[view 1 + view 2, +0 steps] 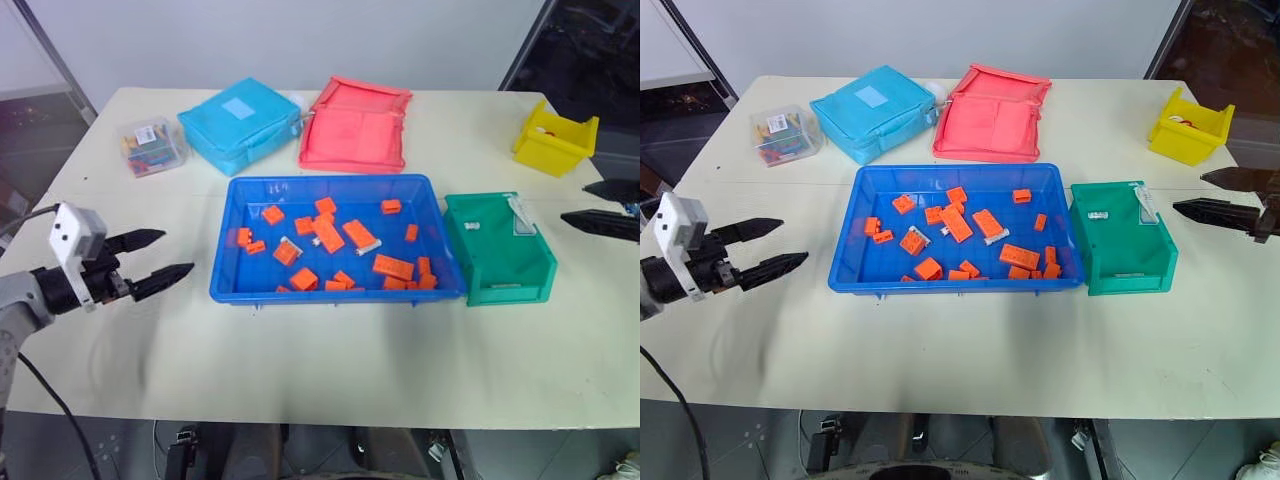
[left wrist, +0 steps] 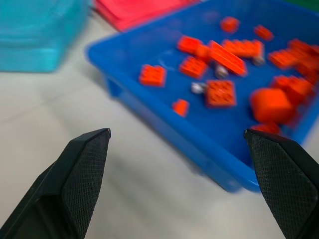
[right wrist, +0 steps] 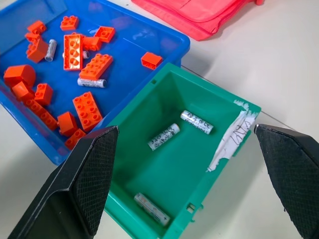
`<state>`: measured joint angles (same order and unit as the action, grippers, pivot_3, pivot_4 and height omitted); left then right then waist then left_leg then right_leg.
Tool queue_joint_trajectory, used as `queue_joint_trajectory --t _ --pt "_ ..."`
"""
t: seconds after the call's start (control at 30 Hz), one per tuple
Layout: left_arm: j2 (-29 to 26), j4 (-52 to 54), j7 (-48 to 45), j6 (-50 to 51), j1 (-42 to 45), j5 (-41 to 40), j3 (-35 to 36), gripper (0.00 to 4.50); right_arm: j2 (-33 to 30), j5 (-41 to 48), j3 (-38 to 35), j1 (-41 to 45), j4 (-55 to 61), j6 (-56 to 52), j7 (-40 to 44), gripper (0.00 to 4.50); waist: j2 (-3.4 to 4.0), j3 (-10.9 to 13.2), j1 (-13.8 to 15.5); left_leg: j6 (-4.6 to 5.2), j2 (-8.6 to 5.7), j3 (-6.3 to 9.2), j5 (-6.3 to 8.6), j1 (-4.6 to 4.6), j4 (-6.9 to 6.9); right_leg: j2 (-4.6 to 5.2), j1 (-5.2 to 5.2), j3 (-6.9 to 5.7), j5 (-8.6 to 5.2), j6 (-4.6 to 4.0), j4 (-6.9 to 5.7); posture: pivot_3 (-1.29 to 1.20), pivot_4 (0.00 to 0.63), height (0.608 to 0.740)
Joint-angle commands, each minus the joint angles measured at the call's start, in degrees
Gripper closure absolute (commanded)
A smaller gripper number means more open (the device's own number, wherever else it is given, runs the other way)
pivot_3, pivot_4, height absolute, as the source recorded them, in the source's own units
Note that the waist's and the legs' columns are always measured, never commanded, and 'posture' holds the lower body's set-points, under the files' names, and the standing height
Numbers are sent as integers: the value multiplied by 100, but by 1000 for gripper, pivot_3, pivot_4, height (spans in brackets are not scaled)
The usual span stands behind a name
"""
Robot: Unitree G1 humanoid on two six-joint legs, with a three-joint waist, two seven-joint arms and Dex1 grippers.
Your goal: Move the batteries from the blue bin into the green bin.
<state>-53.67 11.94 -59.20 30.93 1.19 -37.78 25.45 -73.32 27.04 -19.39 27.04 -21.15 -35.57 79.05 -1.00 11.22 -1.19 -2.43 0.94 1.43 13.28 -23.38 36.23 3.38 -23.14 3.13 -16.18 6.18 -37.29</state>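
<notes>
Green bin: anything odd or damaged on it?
One thing: the white label strip on the green bin is crumpled and peeling off the rim into the bin. Otherwise fine: three batteries lie loose inside, the bin sits upright beside the blue bin, nothing spilled on the table.

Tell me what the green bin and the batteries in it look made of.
Green bin: apparently moulded plastic, smooth, slightly glossy walls, with a scribbled white tape strip on its rim. Batteries: likely metal cells, silvery-white printed wrappers; three lie inside.
</notes>
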Motion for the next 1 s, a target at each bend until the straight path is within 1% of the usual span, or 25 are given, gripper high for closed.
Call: queue_joint_trajectory --t 0.03,0.4,1.0 --pt "-163 15 -241 10 115 -55 -15 0 -132 -17 -79 99 11 131 31 13 0 0 0 0 0 -1 0 0 0 0 0 0 0 0 0 0 150 740" --pt "-33 -111 -164 -63 484 81 -205 0 14 52 -50 86 130 103 -67 13 0 0 -1 0 0 -3 0 0 0 2 -2 1 1 1 -1 0 150 740" --pt "29 -73 -74 -51 547 94 -223 0 248 125 113 265 501 -41 -271 13 0 0 0 0 0 -3 0 0 1 2 -2 2 1 2 -3 0 150 740"
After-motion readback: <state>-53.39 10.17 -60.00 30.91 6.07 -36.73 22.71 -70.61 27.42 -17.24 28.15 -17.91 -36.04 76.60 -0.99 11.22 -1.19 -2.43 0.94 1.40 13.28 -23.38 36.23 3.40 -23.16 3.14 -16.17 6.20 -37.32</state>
